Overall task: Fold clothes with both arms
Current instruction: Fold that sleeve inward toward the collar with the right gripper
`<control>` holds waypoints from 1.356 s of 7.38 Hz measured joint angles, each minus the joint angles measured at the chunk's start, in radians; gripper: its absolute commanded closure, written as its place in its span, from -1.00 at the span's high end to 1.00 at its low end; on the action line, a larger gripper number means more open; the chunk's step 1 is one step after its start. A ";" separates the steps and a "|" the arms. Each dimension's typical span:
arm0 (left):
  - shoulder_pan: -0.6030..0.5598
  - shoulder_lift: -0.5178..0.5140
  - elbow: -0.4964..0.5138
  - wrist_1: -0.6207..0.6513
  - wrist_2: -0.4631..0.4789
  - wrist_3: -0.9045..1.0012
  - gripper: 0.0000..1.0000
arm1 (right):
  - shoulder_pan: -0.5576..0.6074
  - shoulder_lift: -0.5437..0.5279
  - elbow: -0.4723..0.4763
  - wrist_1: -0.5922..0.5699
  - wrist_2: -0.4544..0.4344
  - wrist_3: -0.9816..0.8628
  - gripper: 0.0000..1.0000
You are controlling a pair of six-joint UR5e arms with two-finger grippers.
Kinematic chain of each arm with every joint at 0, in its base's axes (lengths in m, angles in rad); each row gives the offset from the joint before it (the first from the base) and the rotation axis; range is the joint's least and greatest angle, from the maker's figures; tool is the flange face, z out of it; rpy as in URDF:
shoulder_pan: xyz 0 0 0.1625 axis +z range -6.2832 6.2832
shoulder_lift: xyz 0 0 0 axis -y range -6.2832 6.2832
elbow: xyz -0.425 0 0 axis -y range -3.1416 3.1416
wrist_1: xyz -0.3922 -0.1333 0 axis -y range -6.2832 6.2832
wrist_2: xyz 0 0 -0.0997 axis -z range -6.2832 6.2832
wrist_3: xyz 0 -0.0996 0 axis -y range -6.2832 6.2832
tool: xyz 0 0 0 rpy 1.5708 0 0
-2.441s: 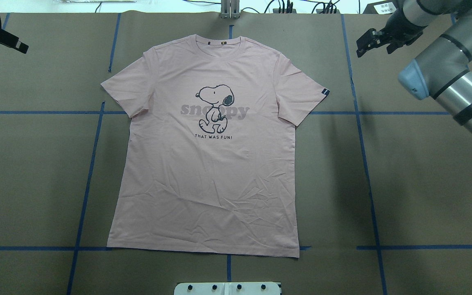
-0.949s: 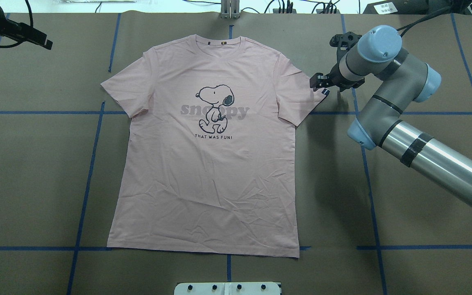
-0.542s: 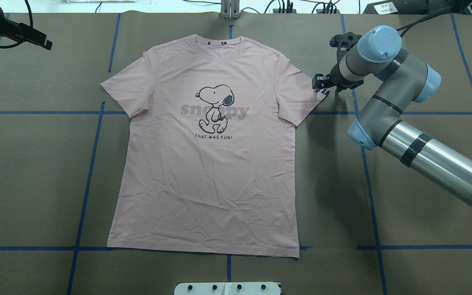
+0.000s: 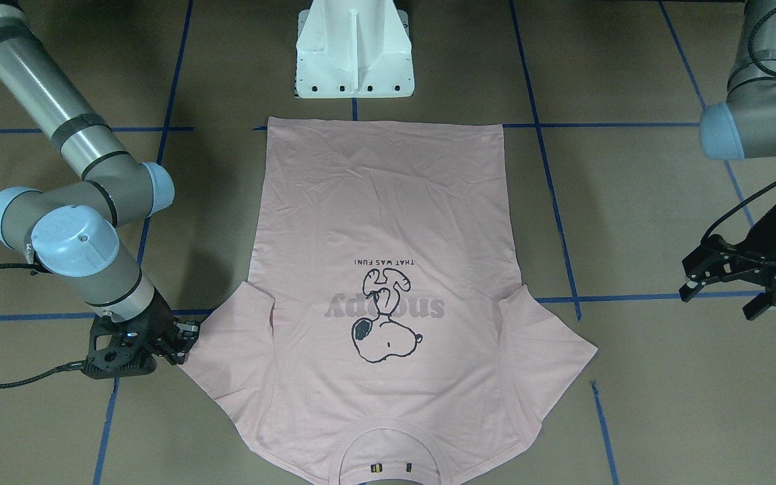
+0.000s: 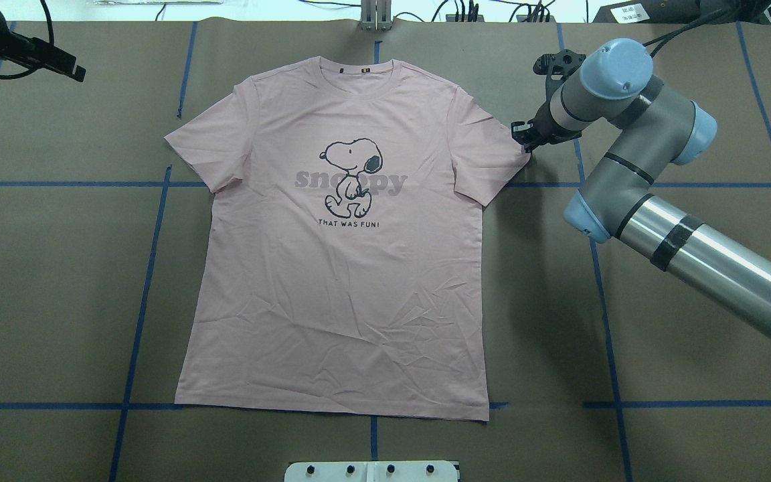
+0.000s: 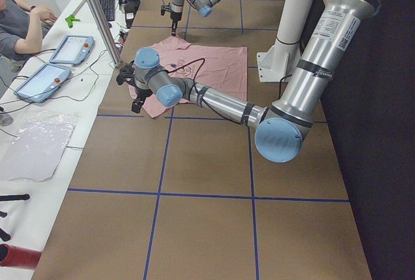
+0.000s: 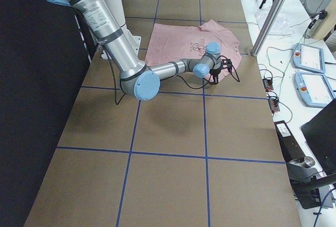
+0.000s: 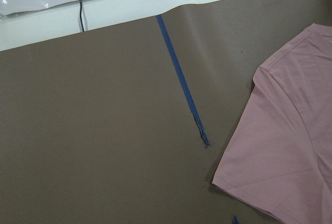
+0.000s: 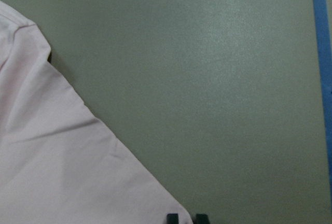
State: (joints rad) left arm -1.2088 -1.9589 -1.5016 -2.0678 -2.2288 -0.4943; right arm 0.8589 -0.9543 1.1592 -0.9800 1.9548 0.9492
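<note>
The pale pink T-shirt (image 5: 338, 268) lies flat and face up on the brown table, collar at the far side; it also shows in the front view (image 4: 388, 236). My right gripper (image 5: 526, 142) is low at the tip of the shirt's right sleeve (image 4: 226, 350) and covers the sleeve tag. In the right wrist view its fingertips (image 9: 173, 218) stand close together at the sleeve corner (image 9: 78, 172), pinching it. My left gripper (image 4: 715, 304) is open and empty, off to the side of the other sleeve (image 4: 550, 350). The left wrist view shows that sleeve (image 8: 280, 156) but no fingers.
The white pedestal base (image 4: 354, 47) stands at the shirt's hem side. Blue tape lines (image 5: 151, 248) grid the brown table. A metal post (image 6: 97, 14), tablets (image 6: 42, 79) and a seated person (image 6: 19, 24) are along the far edge.
My right arm swung in from the back right down to the right sleeve tip, and its gripper now hides the tag. The left gripper shifted slightly inward, then stayed still.
</note>
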 measured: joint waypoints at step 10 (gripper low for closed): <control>0.000 -0.001 -0.005 -0.006 -0.004 -0.030 1.00 | -0.056 0.346 -0.171 0.004 -0.002 0.025 -0.61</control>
State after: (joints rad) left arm -1.2091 -1.9595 -1.5070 -2.0742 -2.2327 -0.5244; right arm 0.8033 -0.6085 0.9879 -0.9758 1.9532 0.9741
